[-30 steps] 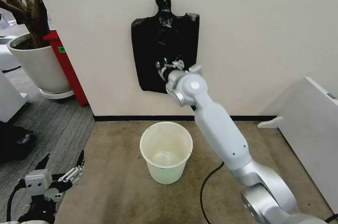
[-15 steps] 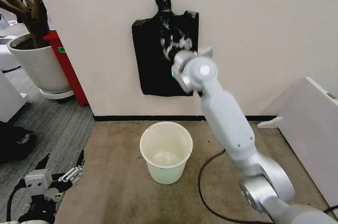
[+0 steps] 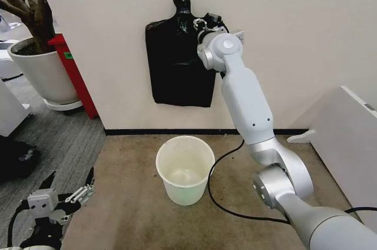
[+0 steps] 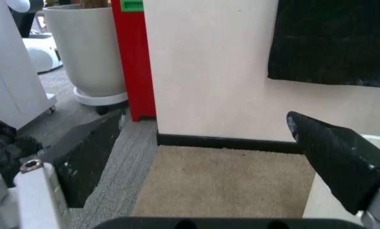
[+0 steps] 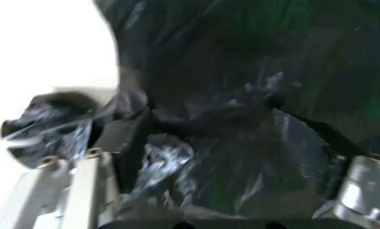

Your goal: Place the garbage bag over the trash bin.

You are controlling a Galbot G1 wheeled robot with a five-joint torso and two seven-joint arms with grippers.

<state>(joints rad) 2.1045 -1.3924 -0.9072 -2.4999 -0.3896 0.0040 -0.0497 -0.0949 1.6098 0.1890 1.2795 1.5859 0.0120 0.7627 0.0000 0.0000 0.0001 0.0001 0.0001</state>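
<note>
A flat black plastic bundle [image 3: 177, 61] with a knotted neck hangs from a hook on the wall. My right gripper [image 3: 203, 24] is raised against its upper right corner. In the right wrist view it [image 5: 228, 157] stands open, with glossy, crinkled black plastic [image 5: 241, 95] bunched between the spread fingers. I cannot tell a single garbage bag apart from the bundle. The cream-white trash bin [image 3: 185, 170] stands upright and unlined on the tan carpet below. My left gripper [image 3: 65, 194] hangs low at the left, open and holding nothing [image 4: 209, 157], with the bin's side [image 4: 321, 210] close by.
A large white plant pot [image 3: 44, 73] and a red stand [image 3: 73, 73] sit at the left by the wall. A white panel [image 3: 347, 138] leans at the right. A black cable [image 3: 221, 203] hangs from my right arm beside the bin.
My right arm has swung up, carrying the gripper from the bundle's lower middle to its upper right corner. The bundle's lower edge has shifted a little. The left arm and the bin have stayed still.
</note>
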